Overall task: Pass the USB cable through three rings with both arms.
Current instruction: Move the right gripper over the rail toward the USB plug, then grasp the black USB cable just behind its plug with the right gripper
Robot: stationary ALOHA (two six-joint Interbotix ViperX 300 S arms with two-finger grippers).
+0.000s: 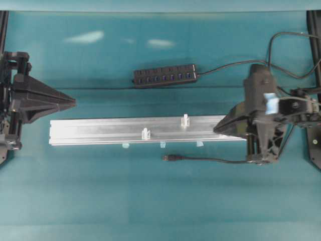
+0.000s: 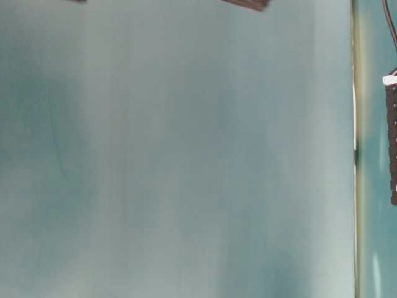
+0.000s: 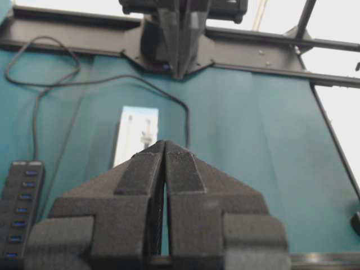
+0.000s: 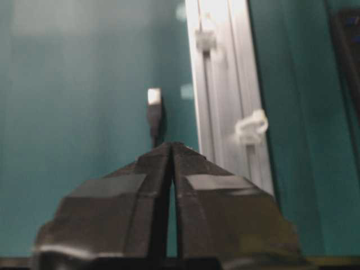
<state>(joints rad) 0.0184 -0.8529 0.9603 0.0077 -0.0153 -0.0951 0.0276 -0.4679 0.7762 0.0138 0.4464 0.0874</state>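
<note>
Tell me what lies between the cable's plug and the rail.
Teal mat with a small pale tab on it between the plug and the rail, clearest in the right wrist view.

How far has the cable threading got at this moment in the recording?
Nothing looks done: the USB cable lies on the cloth beside the rail, its plug free and through none of the rings. Only two rings show from overhead; the third may be hidden under the right arm. In hand: the right gripper, shut and empty, is over the rail's end. The left gripper is shut, apart. Left: grasping and all threading.
</note>
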